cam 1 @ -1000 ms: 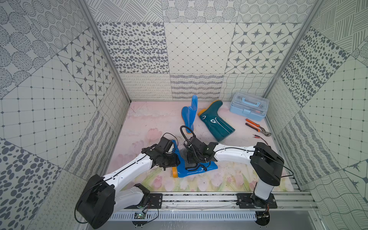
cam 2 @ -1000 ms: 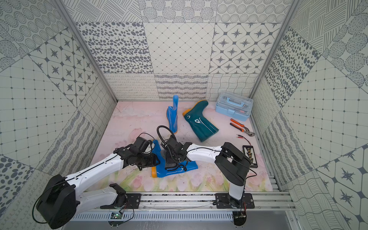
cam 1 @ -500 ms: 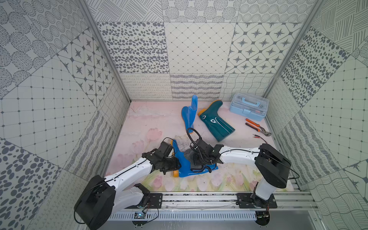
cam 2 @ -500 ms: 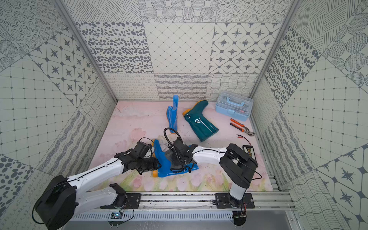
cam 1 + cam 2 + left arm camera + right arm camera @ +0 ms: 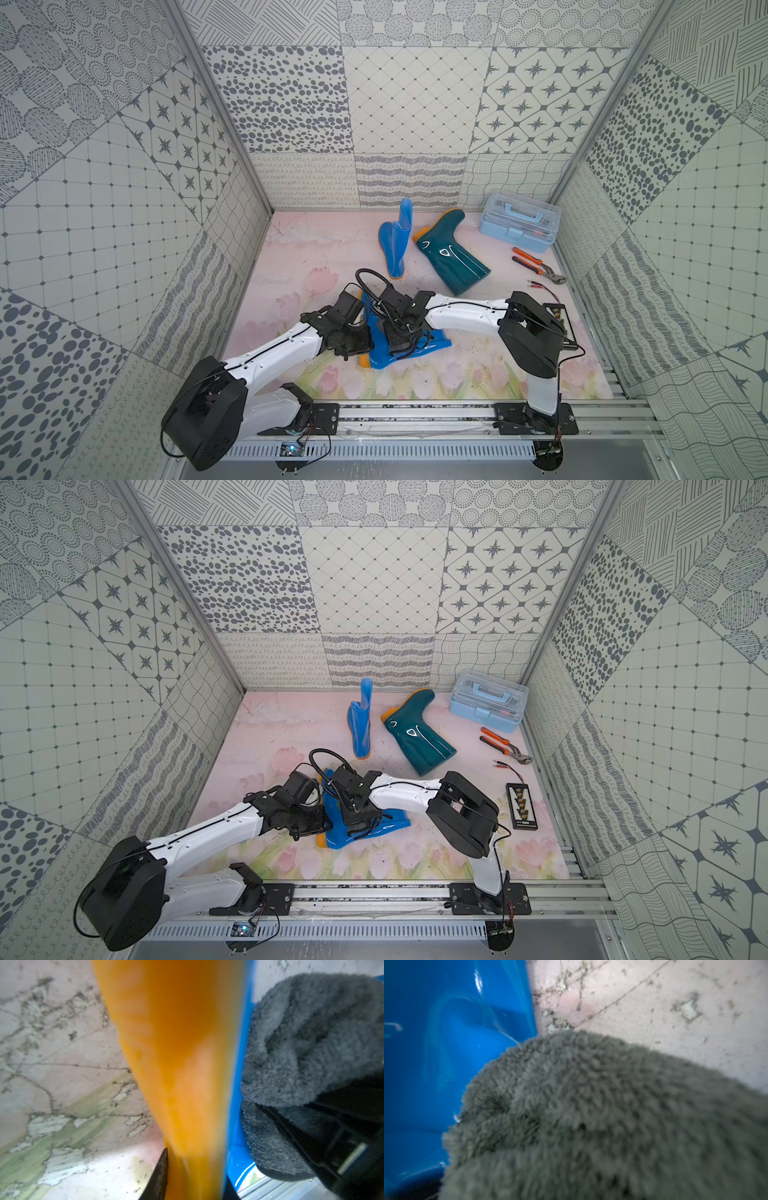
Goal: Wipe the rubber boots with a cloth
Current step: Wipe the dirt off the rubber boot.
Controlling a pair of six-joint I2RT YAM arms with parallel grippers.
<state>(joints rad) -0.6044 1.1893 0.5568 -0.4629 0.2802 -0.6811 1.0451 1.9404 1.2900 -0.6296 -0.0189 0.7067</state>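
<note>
Near blue boot [image 5: 432, 345]: wiping underway; right end effector [image 5: 397, 338] clamped on cloth [image 5: 591, 1115], left end effector [image 5: 360, 347] clamped on sole [image 5: 176, 1064]. Upright blue boot [image 5: 397, 245], teal boot [image 5: 451, 259]: likely pending.

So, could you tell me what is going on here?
Both arms are on the blue boot lying at the front. The right gripper, shut on the grey cloth, holds it against the boot's side, while the left gripper straddles its orange sole. The second blue boot and the teal boot sit further back.

Two blue boots [image 5: 395, 245] [image 5: 436, 345], one teal boot [image 5: 453, 262], one cloth [image 5: 591, 1115], one toolbox [image 5: 519, 226], one pliers [image 5: 536, 266].
</note>
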